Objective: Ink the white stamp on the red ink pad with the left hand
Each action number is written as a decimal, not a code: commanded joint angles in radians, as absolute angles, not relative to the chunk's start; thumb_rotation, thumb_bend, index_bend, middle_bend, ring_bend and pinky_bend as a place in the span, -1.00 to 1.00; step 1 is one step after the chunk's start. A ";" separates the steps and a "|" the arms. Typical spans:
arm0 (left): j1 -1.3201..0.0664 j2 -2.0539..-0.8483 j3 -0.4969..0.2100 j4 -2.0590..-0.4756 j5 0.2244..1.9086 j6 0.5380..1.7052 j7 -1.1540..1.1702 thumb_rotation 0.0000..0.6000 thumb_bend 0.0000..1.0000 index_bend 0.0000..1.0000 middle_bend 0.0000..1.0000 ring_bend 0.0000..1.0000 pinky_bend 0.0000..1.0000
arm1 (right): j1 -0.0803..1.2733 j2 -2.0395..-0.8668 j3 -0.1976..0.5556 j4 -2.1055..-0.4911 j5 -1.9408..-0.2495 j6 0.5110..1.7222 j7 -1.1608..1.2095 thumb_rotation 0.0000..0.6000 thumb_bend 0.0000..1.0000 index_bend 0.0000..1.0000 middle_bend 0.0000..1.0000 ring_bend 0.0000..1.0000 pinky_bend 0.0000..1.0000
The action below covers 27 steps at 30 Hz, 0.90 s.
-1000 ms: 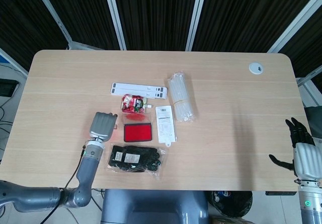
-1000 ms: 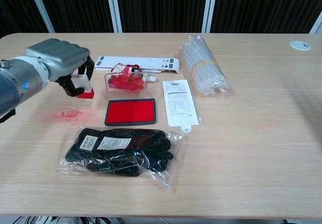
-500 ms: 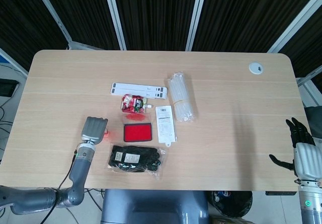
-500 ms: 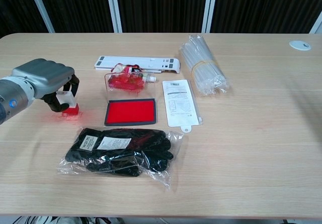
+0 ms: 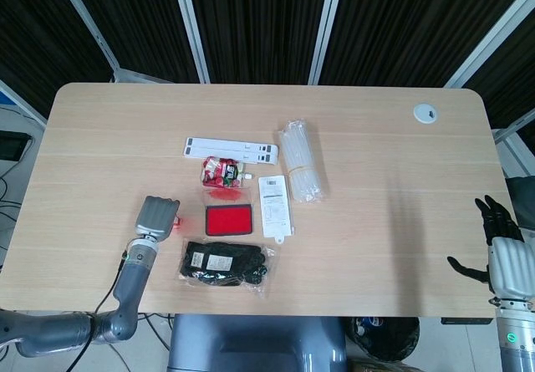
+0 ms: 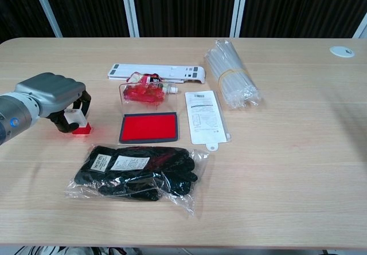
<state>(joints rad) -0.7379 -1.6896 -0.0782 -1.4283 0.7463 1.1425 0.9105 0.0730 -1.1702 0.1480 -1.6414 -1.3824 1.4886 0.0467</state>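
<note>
- Head view: the left hand sits low over the table, just left of the red ink pad, with its fingers wrapped round the white stamp; only a sliver of the stamp shows at the hand's right edge. The pad lies open and face up between a red snack pouch above and a bag of black gloves below, so it can be reached from the left side without crossing either.
- Head view: the right hand hangs off the table's far right edge, fingers spread and grasping nothing, well apart from the work.
- Chest view: the left hand grips the white stamp from above, its red face down on or just over the wood. The stamp stands beside the red ink pad, not on it, so the inking appears already done; I judge no move right is needed.
</note>
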 commanded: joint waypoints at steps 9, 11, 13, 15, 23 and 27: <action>-0.741 -1.693 -0.085 -1.426 0.732 1.151 0.941 1.00 -0.10 0.24 0.22 -0.03 0.16 | 0.073 -1.170 0.148 -1.641 -1.382 1.488 0.046 1.00 -0.81 -1.00 -1.00 -1.00 -0.67; -0.741 -1.693 -0.087 -1.427 0.729 1.152 0.946 1.00 -0.13 0.22 0.19 -0.04 0.15 | 0.073 -1.170 0.148 -1.641 -1.382 1.488 0.046 1.00 -0.81 -1.00 -1.00 -1.00 -0.67; -0.742 -1.693 -0.088 -1.427 0.724 1.154 0.953 1.00 -0.15 0.20 0.17 -0.05 0.15 | 0.073 -1.170 0.148 -1.642 -1.382 1.488 0.047 1.00 -0.81 -1.00 -1.00 -1.00 -0.67; -0.743 -1.693 -0.090 -1.428 0.719 1.156 0.960 1.00 -0.15 0.18 0.15 -0.06 0.14 | 0.073 -1.170 0.148 -1.641 -1.382 1.488 0.047 1.00 -0.81 -1.00 -1.00 -1.00 -0.67; -0.746 -1.697 -0.092 -1.425 0.705 1.156 0.977 1.00 -0.19 0.11 0.08 -0.10 0.11 | 0.073 -1.170 0.148 -1.641 -1.382 1.489 0.048 1.00 -0.81 -1.00 -1.00 -1.00 -0.67; -0.747 -1.699 -0.093 -1.422 0.699 1.156 0.984 1.00 -0.20 0.09 0.05 -0.12 0.09 | 0.073 -1.170 0.149 -1.642 -1.381 1.488 0.049 1.00 -0.81 -1.00 -1.00 -1.00 -0.67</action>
